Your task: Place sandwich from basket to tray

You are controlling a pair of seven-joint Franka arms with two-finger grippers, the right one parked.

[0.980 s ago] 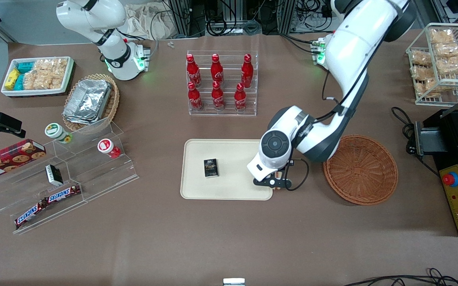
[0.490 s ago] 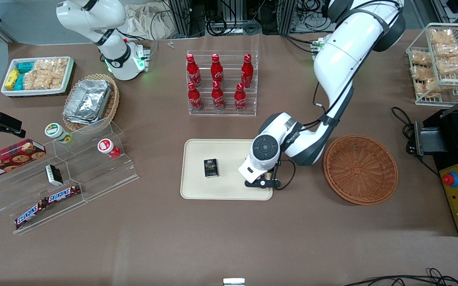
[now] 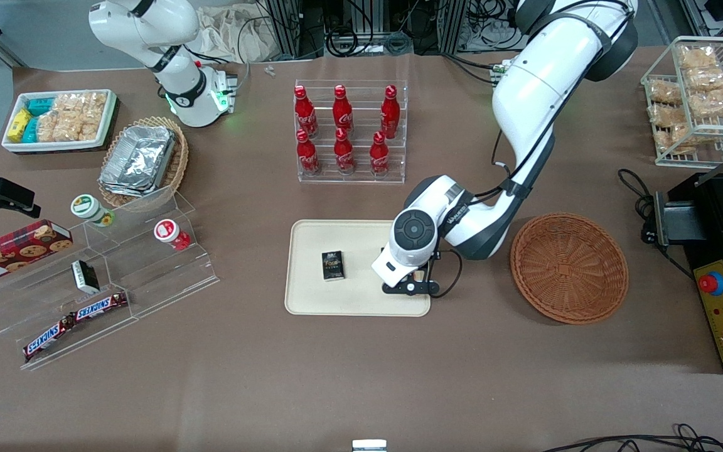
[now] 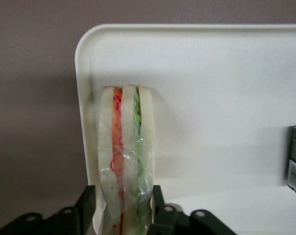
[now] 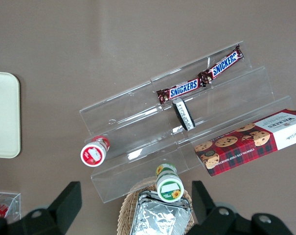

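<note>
Tray [image 3: 311, 295]: gripper [image 3: 421, 279], sandwich [image 4: 124, 161] farther in.

The sandwich [image 4: 124, 161] is showing pale bread with orange-red and green layers; the tray [image 3: 311, 295] is looking beige-cream; the basket [image 3: 570, 268] is showing reddish-brown weave; the gripper [image 3: 413, 285] is appearing black, poised over the tray; the table [image 3: 336, 376] is looking brown.

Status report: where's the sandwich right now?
Left gripper shut on triangular wedge sandwich, over beige rectangular tray. Round reddish-brown wicker basket emptied. Small black box alongside, clear.
</note>
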